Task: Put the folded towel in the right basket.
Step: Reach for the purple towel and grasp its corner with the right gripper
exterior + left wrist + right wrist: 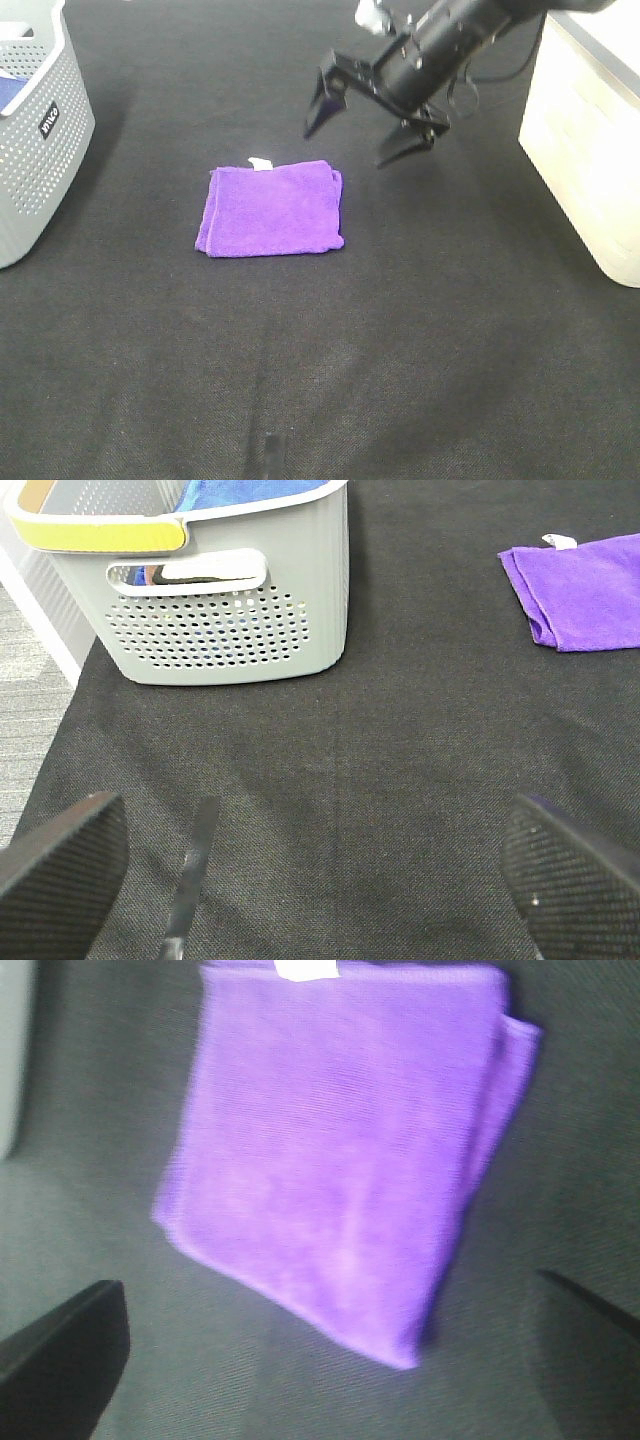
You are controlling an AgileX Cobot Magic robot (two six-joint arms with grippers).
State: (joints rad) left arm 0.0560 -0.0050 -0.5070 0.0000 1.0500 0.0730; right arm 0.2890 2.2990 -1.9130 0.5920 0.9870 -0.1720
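Black right gripper (347,146), jaws spread wide, hovers near the folded purple terry towel (270,208), seemingly approaching; next it must descend and pinch.

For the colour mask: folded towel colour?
The towel is purple, with a white tag; clearest in exterior high view.

Black mat (400,330) with folded towel (272,208) (purple), grey basket (50,170)

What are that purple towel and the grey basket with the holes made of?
Purple towel: soft napped cloth, probably microfibre; fuzzy matte pile, folded layers, sewn white tag. Grey basket: looks like moulded plastic, smooth with a slight sheen, regular rows of holes.
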